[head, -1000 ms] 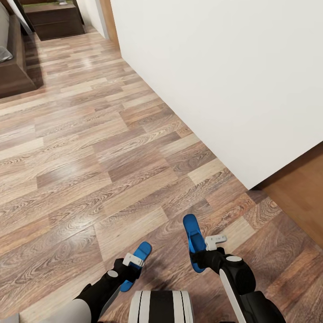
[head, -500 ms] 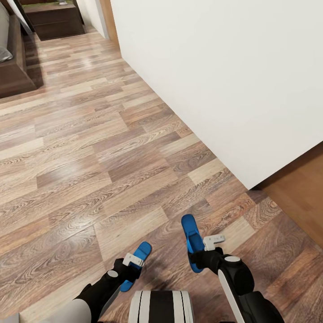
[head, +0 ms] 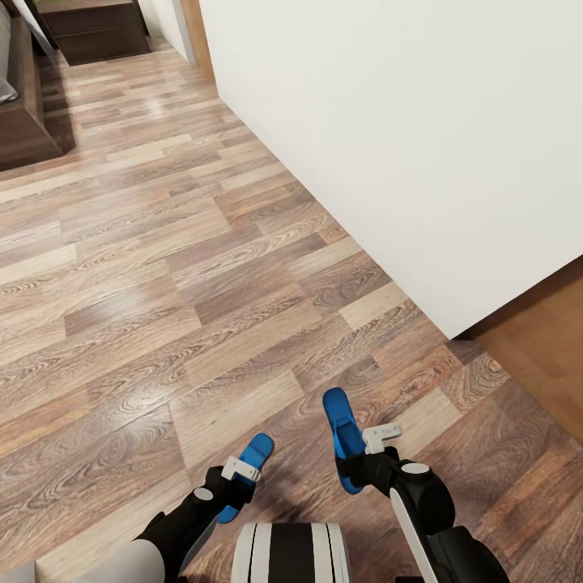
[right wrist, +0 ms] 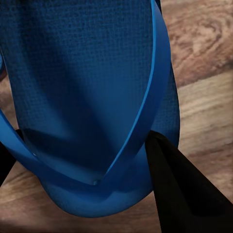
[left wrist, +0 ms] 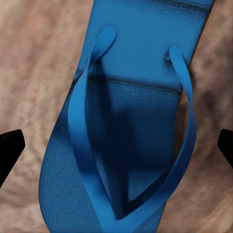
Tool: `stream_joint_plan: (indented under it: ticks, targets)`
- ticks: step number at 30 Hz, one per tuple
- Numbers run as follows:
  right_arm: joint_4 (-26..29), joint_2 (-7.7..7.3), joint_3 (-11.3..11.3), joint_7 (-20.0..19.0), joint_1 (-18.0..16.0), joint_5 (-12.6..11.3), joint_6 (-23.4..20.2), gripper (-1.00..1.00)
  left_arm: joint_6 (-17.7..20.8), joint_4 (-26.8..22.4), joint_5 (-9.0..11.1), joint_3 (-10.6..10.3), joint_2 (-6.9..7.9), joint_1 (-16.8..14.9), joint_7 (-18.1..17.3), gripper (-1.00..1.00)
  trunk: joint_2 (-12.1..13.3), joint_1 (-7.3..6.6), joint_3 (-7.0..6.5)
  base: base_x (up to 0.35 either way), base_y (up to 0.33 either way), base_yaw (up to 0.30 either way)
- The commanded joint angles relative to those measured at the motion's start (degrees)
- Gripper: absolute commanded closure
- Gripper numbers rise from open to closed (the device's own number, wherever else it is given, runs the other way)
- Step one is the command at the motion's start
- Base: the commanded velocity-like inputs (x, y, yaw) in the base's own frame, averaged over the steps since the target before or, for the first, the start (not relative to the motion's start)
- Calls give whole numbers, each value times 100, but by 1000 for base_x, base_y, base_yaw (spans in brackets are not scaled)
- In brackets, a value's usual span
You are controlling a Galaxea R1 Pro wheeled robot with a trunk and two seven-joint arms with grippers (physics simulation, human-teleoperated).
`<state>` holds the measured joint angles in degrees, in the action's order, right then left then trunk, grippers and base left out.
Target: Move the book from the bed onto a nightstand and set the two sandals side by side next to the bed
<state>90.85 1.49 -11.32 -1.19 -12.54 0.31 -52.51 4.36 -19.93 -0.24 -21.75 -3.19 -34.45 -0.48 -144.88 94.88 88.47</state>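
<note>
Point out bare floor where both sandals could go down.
Open planks run from the white wall across to the bed frame. It tightens only near the dark cabinet. The left gripper and right gripper each hold a sandal.

A home interior is shown, most likely a bedroom or the passage into one. The ground is covered by a light-brown wood-plank floor [head: 162,267] with varied grain. A plain white wall [head: 405,138] is seen from 12 to 3 o'clock, ending at a corner near an orange-brown wooden surface [head: 542,356]. At 11 o'clock a dark-brown wooden bed frame [head: 28,121] and a low dark-brown wooden cabinet [head: 97,28] are set, furniture typical of a dwelling.
</note>
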Motion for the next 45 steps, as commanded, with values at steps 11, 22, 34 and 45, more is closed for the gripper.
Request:
stream_joint_plan:
  ticks: [11,22,34,45]
  targets:
    - [3,0,-2,5,-2,-4,-31,100,30,-19,-3,-13,2,0,-2,-100,-3,2,25,0,0,0]
    - [2,0,-2,5,-2,-4,-32,100,23,-20,-3,-13,2,0,3,-100,-8,12,114,0,0,0]
    - [4,0,-10,5,-2,-5,-32,100,22,-22,-3,-13,2,0,4,-100,-8,12,114,0,0,0]
    - [3,0,-11,7,-2,-4,-38,100,21,-28,-3,-13,2,-1,6,-100,-19,33,291,0,0,0]
